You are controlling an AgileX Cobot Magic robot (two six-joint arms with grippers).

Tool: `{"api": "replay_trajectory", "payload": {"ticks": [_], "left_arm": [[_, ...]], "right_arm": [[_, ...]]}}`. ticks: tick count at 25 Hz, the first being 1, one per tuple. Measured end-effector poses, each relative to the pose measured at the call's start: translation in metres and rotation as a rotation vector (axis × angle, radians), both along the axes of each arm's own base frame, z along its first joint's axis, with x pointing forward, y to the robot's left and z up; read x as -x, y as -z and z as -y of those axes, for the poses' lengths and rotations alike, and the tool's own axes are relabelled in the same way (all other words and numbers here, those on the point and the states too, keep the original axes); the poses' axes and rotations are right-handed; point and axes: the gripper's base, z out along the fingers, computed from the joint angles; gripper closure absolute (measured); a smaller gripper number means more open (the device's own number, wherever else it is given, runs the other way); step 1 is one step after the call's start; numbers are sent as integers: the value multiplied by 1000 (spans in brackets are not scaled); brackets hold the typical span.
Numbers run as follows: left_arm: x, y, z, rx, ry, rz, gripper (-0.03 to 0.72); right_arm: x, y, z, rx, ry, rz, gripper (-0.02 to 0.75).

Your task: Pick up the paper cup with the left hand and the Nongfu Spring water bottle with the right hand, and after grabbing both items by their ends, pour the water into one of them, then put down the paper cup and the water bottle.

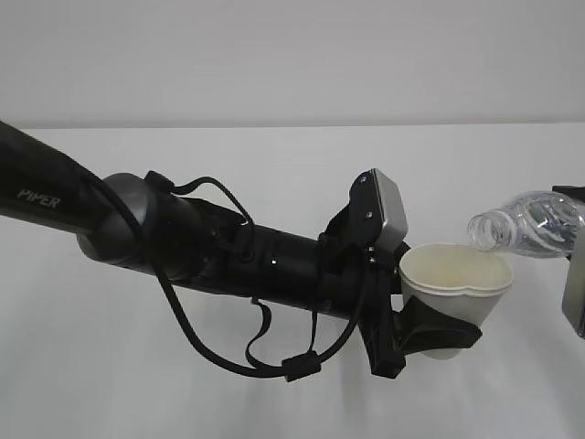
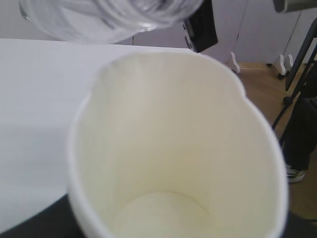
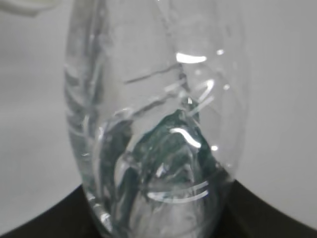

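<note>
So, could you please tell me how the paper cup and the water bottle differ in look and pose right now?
The paper cup is opaque cream-white; the water bottle is clear ribbed plastic. The cup stands roughly upright with its mouth up, while the bottle lies tipped nearly level, its capless neck over the cup's rim. The cup's rim is squeezed out of round; the bottle's neck looks round. Both are held off the table, each in a pincer.

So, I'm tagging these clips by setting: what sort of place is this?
Probably a lab or test room, not a home: a bare white table against a plain wall, and in the left wrist view a wooden floor with black tripod legs beside it.
</note>
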Motion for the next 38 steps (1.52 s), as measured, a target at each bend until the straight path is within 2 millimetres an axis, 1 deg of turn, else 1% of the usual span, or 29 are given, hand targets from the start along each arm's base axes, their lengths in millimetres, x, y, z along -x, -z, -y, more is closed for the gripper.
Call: {"api": "replay_trajectory", "payload": {"ticks": [15, 38], "left_arm": [[0, 0, 0, -1, -3, -11, 293], [2, -1, 0, 13, 7, -39, 293]], "right_arm": [[-3, -6, 0, 7, -6, 55, 387], [-3, -6, 1, 86, -27, 81, 389]]}}
